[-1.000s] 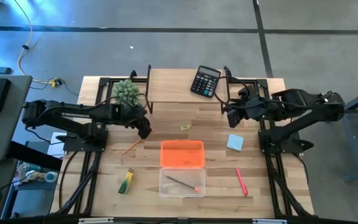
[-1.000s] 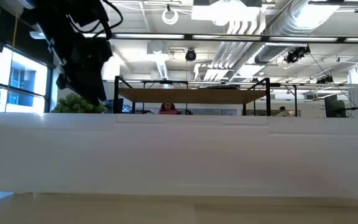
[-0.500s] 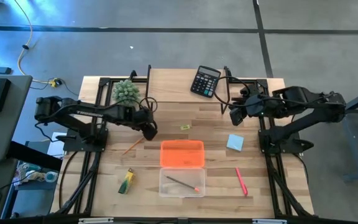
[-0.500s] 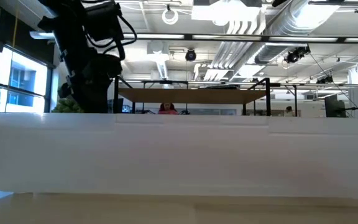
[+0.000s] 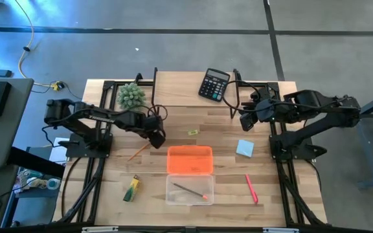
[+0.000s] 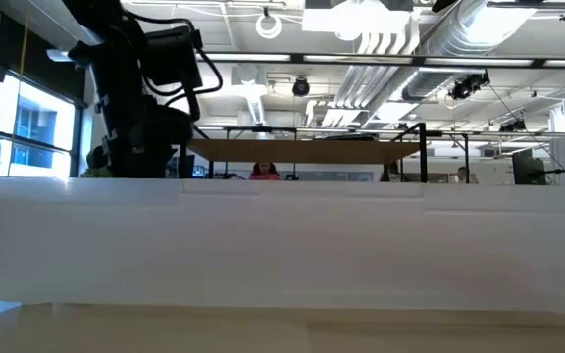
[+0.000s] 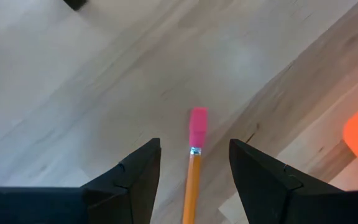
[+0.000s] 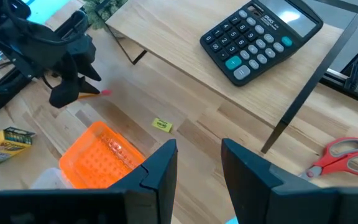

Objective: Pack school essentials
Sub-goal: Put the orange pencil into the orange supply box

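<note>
My left gripper (image 5: 155, 137) is open and low over the table, left of the orange tray (image 5: 190, 160). In the left wrist view its fingers (image 7: 194, 163) stand on either side of a wooden pencil (image 7: 191, 186), near the pink eraser end (image 7: 197, 124), without touching it. That pencil (image 5: 136, 153) lies flat on the table. A second pencil lies in the clear box (image 5: 190, 189). My right gripper (image 5: 243, 122) waits open near the calculator. The green-yellow marker pack (image 5: 131, 188), pink pen (image 5: 250, 188), blue note pad (image 5: 245, 148), yellow piece (image 5: 193, 133) and scissors (image 8: 344, 158) all lie on the table.
A black calculator (image 5: 214, 85) sits on the raised shelf at the far edge, and the spiky green plant (image 5: 131, 95) stands at its left end. The shelf's black legs stand near my right gripper. In the low view a white wall (image 6: 282, 245) hides the tabletop.
My left gripper has moved a little toward the table's right and come down toward the pencil's eraser end, as the arm stretched out. Nothing on the table has moved.
</note>
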### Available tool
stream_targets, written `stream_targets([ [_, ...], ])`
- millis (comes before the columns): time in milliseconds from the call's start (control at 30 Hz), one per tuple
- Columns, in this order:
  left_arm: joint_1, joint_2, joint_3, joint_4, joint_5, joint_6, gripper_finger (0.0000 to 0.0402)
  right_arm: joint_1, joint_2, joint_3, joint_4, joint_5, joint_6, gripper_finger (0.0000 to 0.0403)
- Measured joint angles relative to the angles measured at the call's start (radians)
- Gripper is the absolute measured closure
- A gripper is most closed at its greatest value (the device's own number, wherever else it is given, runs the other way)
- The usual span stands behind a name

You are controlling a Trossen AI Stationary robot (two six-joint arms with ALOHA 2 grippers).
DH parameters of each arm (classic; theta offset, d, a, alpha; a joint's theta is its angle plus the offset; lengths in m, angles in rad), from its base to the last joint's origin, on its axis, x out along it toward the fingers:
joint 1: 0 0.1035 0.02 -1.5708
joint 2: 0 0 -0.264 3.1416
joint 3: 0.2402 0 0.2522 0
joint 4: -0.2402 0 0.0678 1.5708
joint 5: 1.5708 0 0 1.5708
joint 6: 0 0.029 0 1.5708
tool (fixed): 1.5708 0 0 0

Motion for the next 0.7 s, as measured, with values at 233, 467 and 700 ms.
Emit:
stream_targets([
  [233, -0.012, 0.069, 0.000, 0.053, 0.000, -0.017, 0.0223, 0.000, 0.000, 0.000, 0.000, 0.007, 0.000, 0.0286],
  [467, -0.013, 0.133, 0.006, 0.050, -0.020, -0.028, 0.0223, 0.000, 0.001, 0.000, 0.000, 0.009, -0.016, 0.0286],
  [700, -0.030, 0.147, 0.006, 0.044, -0.053, -0.019, 0.0268, 0.000, 0.001, 0.000, 0.000, 0.009, -0.022, 0.0286],
])
